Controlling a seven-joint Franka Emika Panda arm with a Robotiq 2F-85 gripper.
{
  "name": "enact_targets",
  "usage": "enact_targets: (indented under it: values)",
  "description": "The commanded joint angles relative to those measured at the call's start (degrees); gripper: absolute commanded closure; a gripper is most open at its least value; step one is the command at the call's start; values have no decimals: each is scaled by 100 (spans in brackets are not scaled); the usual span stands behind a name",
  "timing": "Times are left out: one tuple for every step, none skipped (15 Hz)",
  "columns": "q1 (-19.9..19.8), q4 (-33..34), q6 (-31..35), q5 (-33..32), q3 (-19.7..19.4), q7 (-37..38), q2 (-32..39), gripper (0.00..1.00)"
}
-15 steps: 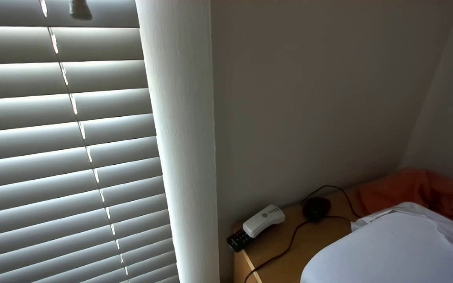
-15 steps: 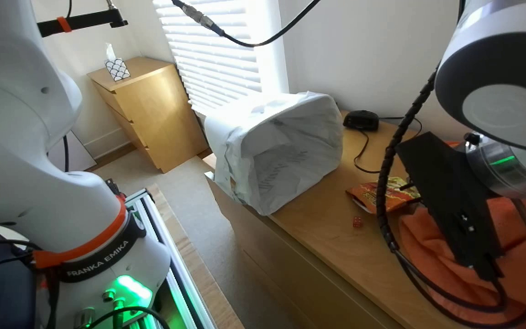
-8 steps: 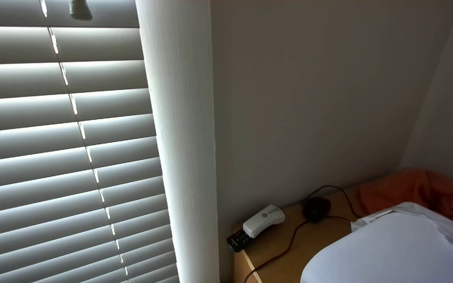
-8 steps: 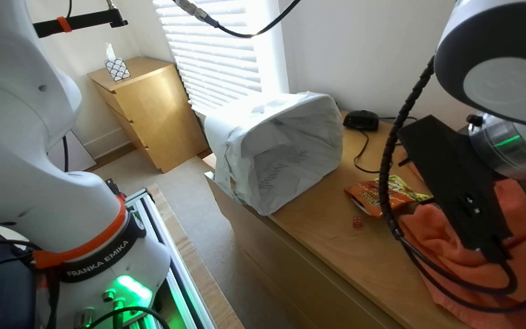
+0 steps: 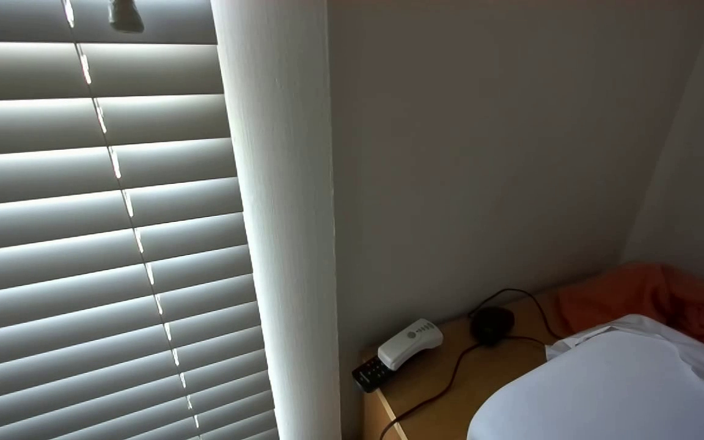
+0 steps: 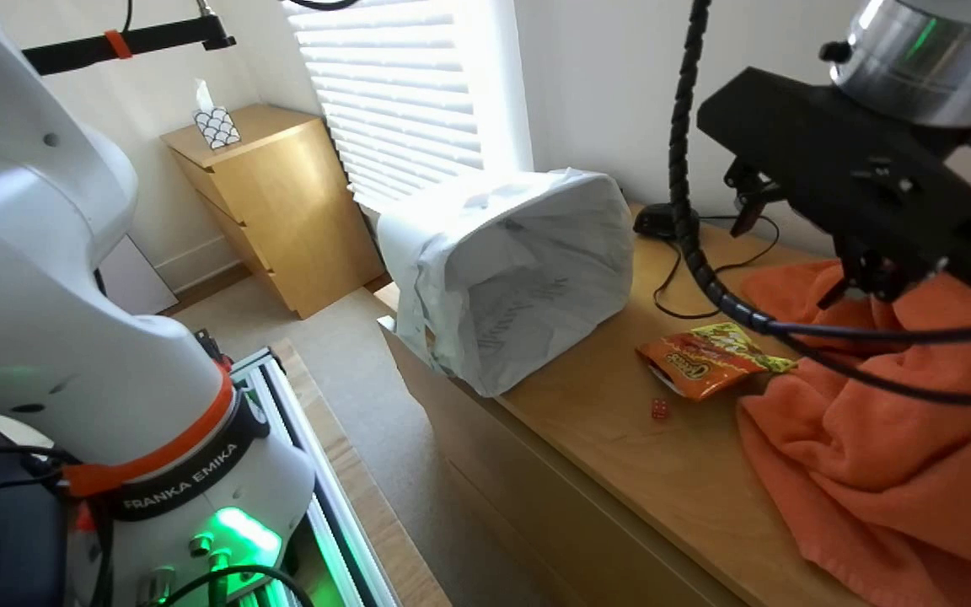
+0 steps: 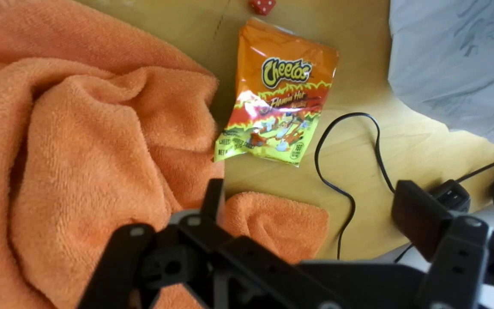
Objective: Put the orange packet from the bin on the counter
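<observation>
The orange packet [image 6: 696, 362], a Cheetos bag, lies flat on the wooden counter [image 6: 603, 472] beside an orange towel. The wrist view has the packet [image 7: 285, 98] above and ahead of the fingers, its yellow-green end towards them. On its side on the same counter, the white-lined bin [image 6: 414, 253] faces the packet with its mouth. My gripper [image 6: 787, 258] hangs above the towel, higher than the packet and clear of it. Seen from the wrist, the gripper [image 7: 314, 201] stands wide open with nothing between its fingers. Only a dark bit of it shows in an exterior view.
A crumpled orange towel [image 6: 856, 421] covers the counter's right part. Near the packet lies a small red die [image 6: 660, 409]. A thin black cable [image 7: 350, 206] runs from a black device [image 6: 654, 221]. Two remotes [image 5: 410, 343] rest by the wall. The arm's own hoses hang low over the towel.
My gripper has risen from beside the packet and its fingers, mostly closed before, now show apart. The packet stays on the counter, fully uncovered except for no arm part over it now.
</observation>
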Motion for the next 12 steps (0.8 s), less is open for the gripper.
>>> enact_targets:
  values:
    - [387, -660, 613, -1084, 18, 906, -757, 0]
    - [469, -765, 760, -1361, 47, 1156, -890, 0]
    - [536, -878, 901, -1601, 74, 1378, -1018, 0]
    - [604, -991, 1019, -1853, 102, 1624, -1153, 0]
    - [642, -1093, 1127, -2050, 116, 1794, -1238, 0]
    - [678, -1185, 1218, -2221, 127, 1971, -1317, 0]
    - [664, -775, 967, -1859, 88, 1636, -974, 0]
    - [704, -872, 1042, -1989, 97, 1770, -1062, 0]
    - [725, -934, 1060, -2044, 97, 1826, -1121, 0]
    - [730, -968, 1057, -2070, 95, 1839, -1163, 0]
    - [729, -988, 1059, -2077, 92, 1839, -1180, 0]
    - [728, -994, 1060, -2080, 90, 1839, -1183, 0]
